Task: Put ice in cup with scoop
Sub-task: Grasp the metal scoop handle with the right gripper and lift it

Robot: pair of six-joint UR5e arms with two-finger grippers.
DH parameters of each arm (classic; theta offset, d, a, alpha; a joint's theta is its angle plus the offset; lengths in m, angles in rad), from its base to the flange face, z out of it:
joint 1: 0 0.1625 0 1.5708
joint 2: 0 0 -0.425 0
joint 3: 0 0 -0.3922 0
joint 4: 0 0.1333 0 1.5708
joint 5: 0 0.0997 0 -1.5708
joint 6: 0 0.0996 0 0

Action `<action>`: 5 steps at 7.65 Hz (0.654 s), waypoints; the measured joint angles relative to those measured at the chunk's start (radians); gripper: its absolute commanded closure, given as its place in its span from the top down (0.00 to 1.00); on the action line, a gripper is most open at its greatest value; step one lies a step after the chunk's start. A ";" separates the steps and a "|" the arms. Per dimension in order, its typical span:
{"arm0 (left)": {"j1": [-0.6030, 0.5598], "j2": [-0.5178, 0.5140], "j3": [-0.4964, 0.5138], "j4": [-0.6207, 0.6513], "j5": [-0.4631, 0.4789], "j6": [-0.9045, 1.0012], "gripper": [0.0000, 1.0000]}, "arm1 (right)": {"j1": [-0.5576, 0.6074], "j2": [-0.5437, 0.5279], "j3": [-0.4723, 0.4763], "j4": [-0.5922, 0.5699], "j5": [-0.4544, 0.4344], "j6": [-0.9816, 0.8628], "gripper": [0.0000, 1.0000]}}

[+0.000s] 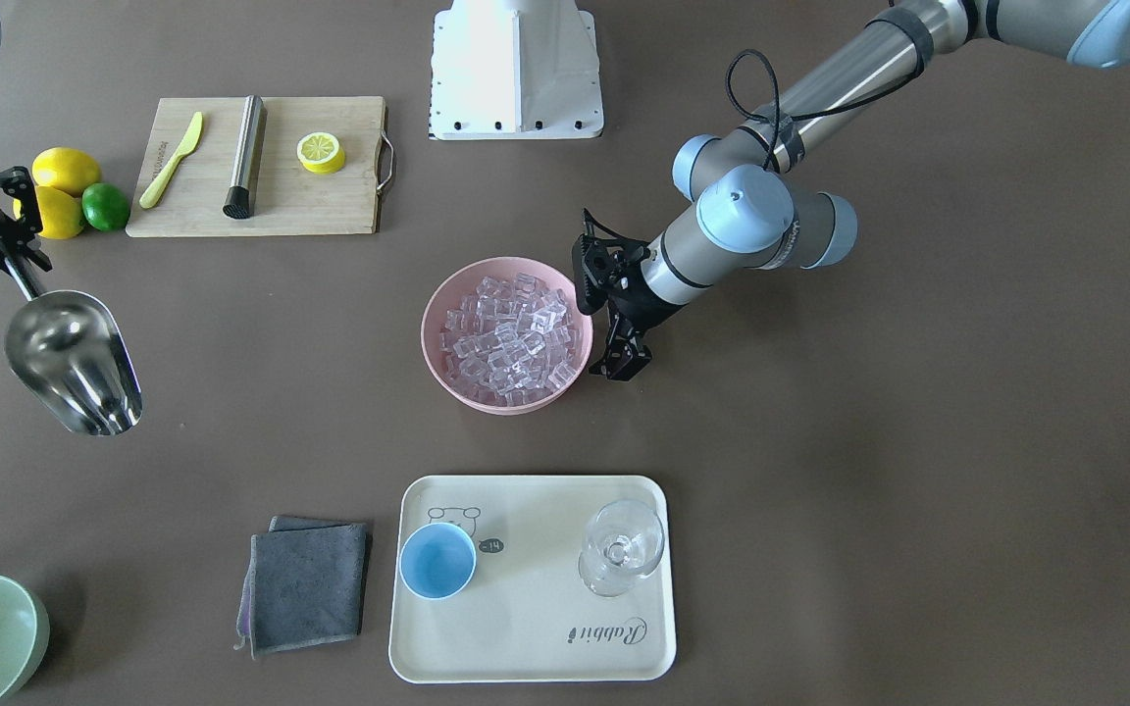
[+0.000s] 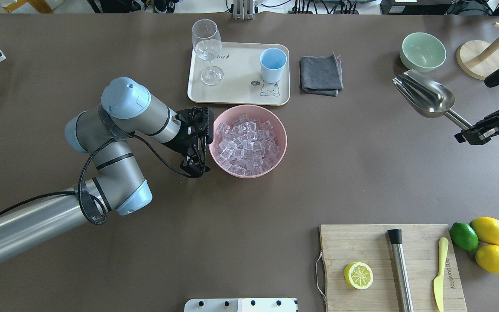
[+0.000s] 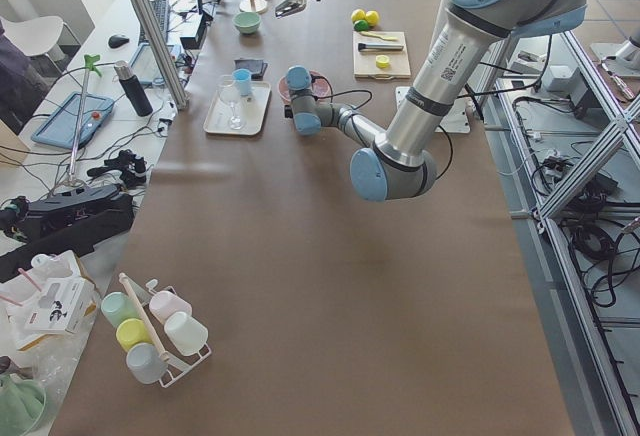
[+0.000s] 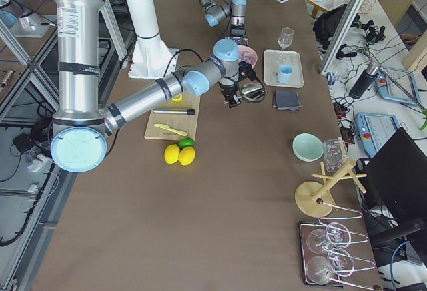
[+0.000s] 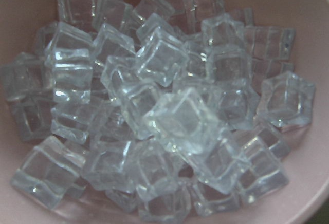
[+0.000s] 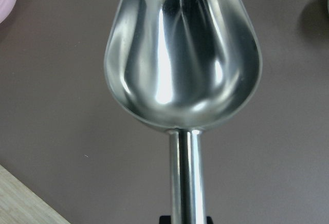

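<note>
The ice [image 2: 247,145] fills a pink bowl [image 2: 280,125] at mid-table and fills the left wrist view [image 5: 169,111]. My left gripper [image 2: 205,143] is open, its jaws spread beside the bowl's left rim; it also shows in the front view [image 1: 596,328]. My right gripper [image 2: 470,134] is shut on the handle of the silver scoop [image 2: 425,93], held above the table far to the bowl's right. The scoop's bowl [image 6: 180,54] is empty. The light-blue cup [image 2: 273,64] stands upright on the cream tray [image 2: 236,93] beyond the bowl, and looks empty [image 1: 437,559].
A clear stemmed glass [image 2: 207,47] shares the tray. A grey cloth [image 2: 321,73] lies to its right, a pale-green bowl [image 2: 422,51] and a wooden stand [image 2: 479,58] further right. A cutting board [image 2: 388,264] holds a lemon half, steel cylinder and knife; lemons and a lime [image 2: 464,236] lie beside it.
</note>
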 measured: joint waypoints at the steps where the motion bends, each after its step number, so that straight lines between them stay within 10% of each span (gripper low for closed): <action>1: 0.001 -0.003 0.001 -0.002 0.014 -0.001 0.99 | -0.022 0.066 0.019 -0.123 -0.003 -0.095 0.00; 5: 0.002 -0.013 0.009 0.000 0.035 -0.011 0.99 | -0.173 0.447 -0.002 -0.646 -0.188 -0.481 0.00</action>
